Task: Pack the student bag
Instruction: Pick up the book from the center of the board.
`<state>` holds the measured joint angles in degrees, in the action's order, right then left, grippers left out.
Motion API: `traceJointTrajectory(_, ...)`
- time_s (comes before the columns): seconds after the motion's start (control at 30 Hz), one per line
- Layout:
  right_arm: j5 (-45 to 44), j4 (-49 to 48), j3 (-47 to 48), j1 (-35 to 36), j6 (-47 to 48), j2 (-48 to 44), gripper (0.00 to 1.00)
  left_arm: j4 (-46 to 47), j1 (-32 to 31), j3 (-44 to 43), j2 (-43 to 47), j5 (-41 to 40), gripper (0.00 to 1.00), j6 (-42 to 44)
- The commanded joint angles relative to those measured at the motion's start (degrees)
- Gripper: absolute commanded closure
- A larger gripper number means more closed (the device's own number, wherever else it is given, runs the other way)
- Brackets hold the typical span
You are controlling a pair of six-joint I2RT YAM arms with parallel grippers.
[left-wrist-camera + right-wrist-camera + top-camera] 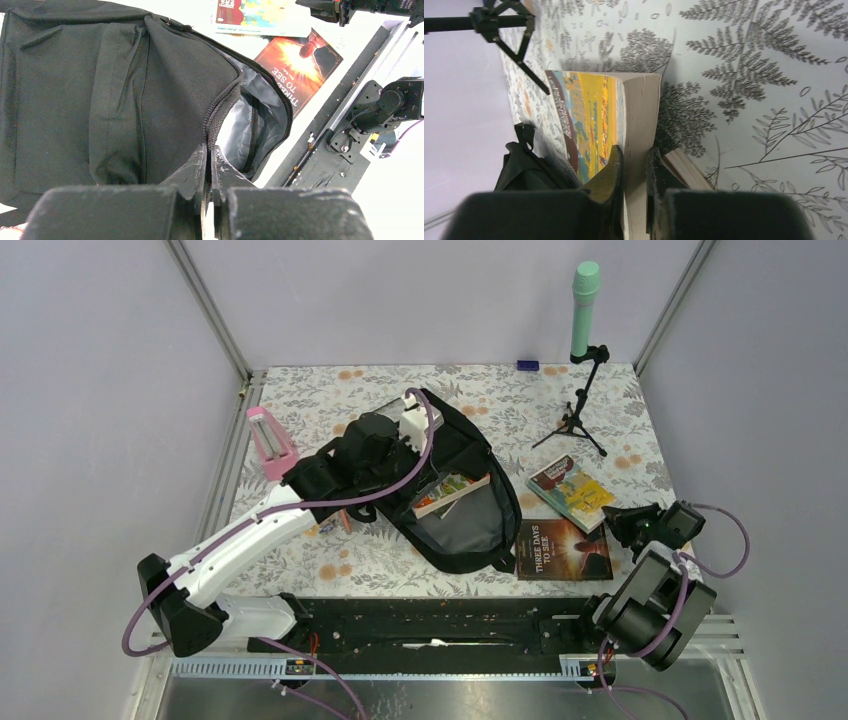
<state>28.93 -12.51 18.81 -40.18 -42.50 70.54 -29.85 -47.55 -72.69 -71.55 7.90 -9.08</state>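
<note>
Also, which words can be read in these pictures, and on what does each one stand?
"THREE DAYS TO SEE": cover of the dark book.
Title on the colourful book: too blurred to read.
Cover of the book inside the student bag: too small to read.

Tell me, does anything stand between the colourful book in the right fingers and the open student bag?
Nothing visible does. Only bare tablecloth lies between the colourful book and the student bag. The dark book lies beside that path, nearer the arms. The left fingers hold its mouth open.

Overhead cam, 2 close wrist cams, sharing bag (470,452)
</note>
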Motion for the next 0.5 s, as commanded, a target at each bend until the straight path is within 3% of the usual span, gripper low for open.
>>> traceJointTrajectory(0.0,2.35,1.51,1.23,0.17,0.11,-6.71,1.00,4.66,0.50,-0.57,2.32,1.57,1.00,-0.54)
traceJointTrajectory(0.3,1.79,16.33,8.97,0.15,3.81,-23.15,1.00,5.06,1.62,-0.28,2.04,1.35,1.00,-0.44)
traceJointTrajectory(0.47,3.33,19.09,12.88,0.25,2.99,-28.70,1.00,4.65,2.38,-0.26,1.15,-0.72,1.00,0.52)
